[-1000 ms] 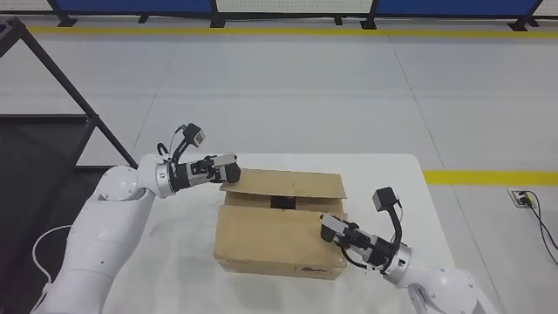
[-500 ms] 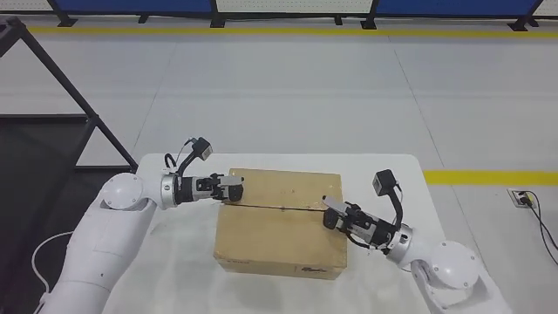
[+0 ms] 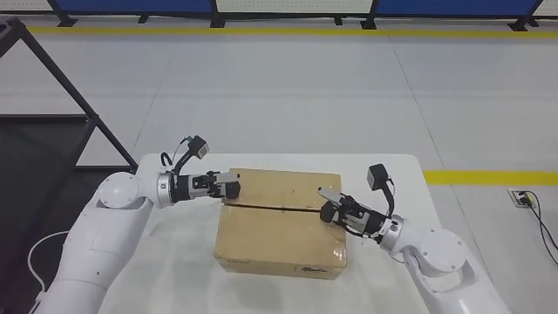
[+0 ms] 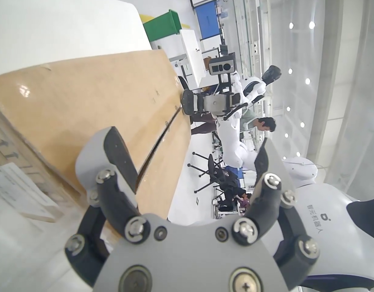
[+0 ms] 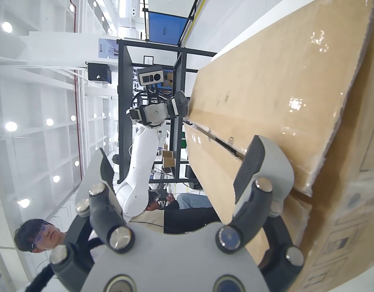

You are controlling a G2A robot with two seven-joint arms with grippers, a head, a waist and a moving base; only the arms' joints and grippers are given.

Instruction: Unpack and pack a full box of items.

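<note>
My left hand (image 3: 229, 184) is open, fingers spread wide. One pad sits over the left end of the cardboard box's (image 3: 279, 231) top, right at the seam (image 3: 279, 208); the other is up in the air above the box. From the wrist view I think the pad rests on the cardboard, but I cannot tell contact for sure. My right hand (image 3: 328, 210) is open too, at the opposite end of the seam, with one finger (image 5: 256, 162) over the top and the other out in the air.

A second ago the far flap stood up at an angle with a dark gap under it. Half a second ago it was already down. Now both flaps lie flat and meet along the seam, with only a thin slit between them. Since that last frame my left hand has barely shifted, and my right has edged a little inward along the box's end.

The box sits in the middle of the white surface (image 3: 183, 249), its far edge near the surface's far edge. A band of bare surface runs along the box's left side, under my left forearm, and a narrower one lies on the right, below my right arm. A black frame (image 3: 52, 78) stands off beyond the surface's left edge, close beside my left arm.
</note>
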